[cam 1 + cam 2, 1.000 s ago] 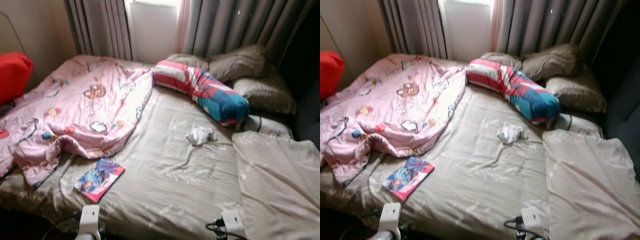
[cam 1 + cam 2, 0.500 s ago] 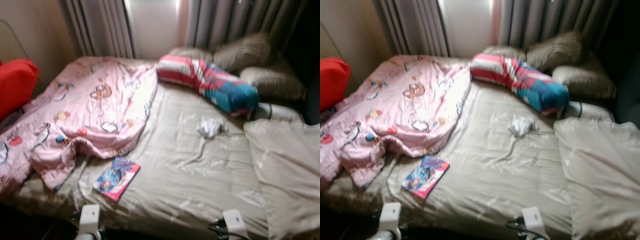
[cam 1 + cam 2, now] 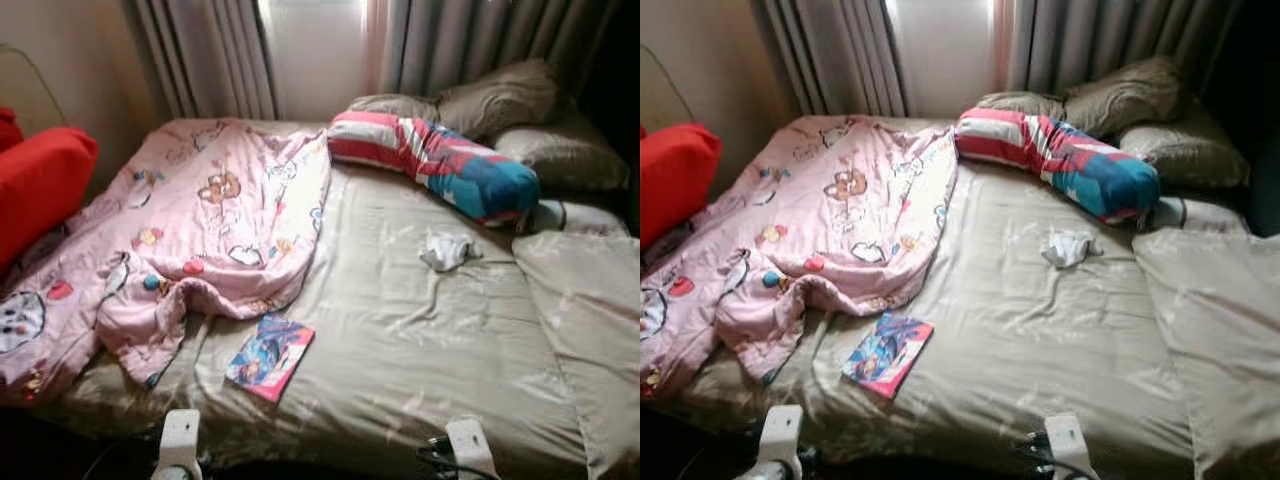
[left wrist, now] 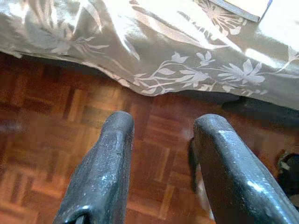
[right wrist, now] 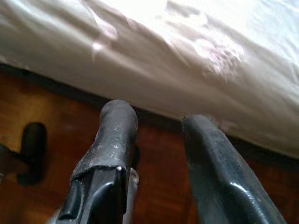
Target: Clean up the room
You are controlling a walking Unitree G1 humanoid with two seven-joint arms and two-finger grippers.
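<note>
A bed with a beige sheet [image 3: 400,350] lies before me. On its near left part rests a colourful book [image 3: 269,356]. A small white crumpled cloth [image 3: 446,250] sits on the sheet toward the right. A pink cartoon blanket [image 3: 190,230] is bunched over the left half. A striped red, white and teal bolster [image 3: 440,165] lies at the head. My left gripper [image 4: 161,140] is open, high over the wooden floor by the sheet's hanging edge. My right gripper [image 5: 156,133] is open too, beside the bed's edge, with nothing in it.
Beige pillows [image 3: 520,110] are stacked at the head right, and a folded beige cover [image 3: 590,320] lies on the right side. A red cushion [image 3: 40,180] stands at the left. Grey curtains [image 3: 200,50] and a window are behind. Wooden parquet floor [image 4: 42,116] is below.
The view has swung left and slightly back, so the bed's contents sit further right in the picture. Nothing on the bed has moved. Both arms keep their height.
</note>
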